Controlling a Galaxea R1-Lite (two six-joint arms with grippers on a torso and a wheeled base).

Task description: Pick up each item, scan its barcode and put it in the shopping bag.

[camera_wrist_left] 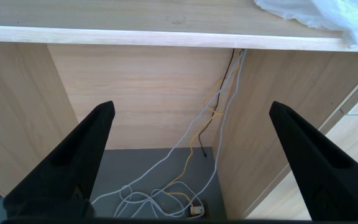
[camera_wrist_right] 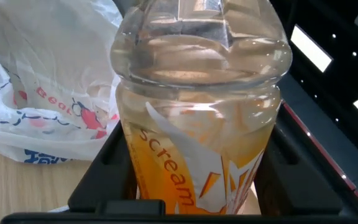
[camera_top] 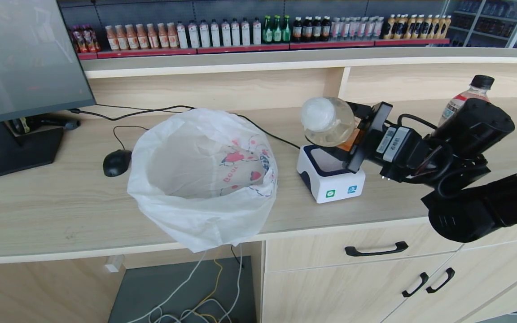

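Right tool (camera_top: 356, 137) is clamped on a bottle (camera_top: 328, 120), gripping the labelled body. The bottle lies on its side with its cap toward the bag (camera_top: 204, 179), just above the scanner (camera_top: 330, 179). I can't tell if it touches the scanner top.

Judgement: it's held flat and low so the label faces the scanner window, so this is the scan step, with bagging next. The barcode itself isn't visible, so I can't confirm it points down.

The bag sits on the table (camera_top: 61, 211) right beside the scanner, mouth open and rim rolled wide. Probably set that way so the drop after scanning is a short sideways move. Its front bulges over the table edge.

Left tool (camera_wrist_left: 191, 155) is spread wide and holding nothing. It sits below the table edge, facing the cables (camera_wrist_left: 185, 180) in the open bay. It looks parked clear of the right arm's path.

Counts:
- 2 bottles at the table: the held one, and a second bottle (camera_top: 467, 96) standing behind the right arm, well apart from the bag.
- 1 bag.
- 1 scanner.
- Nothing recognisable inside the bag, only its print showing through.

Risk: the round bottle could rotate in the grip and turn the barcode away from the window.
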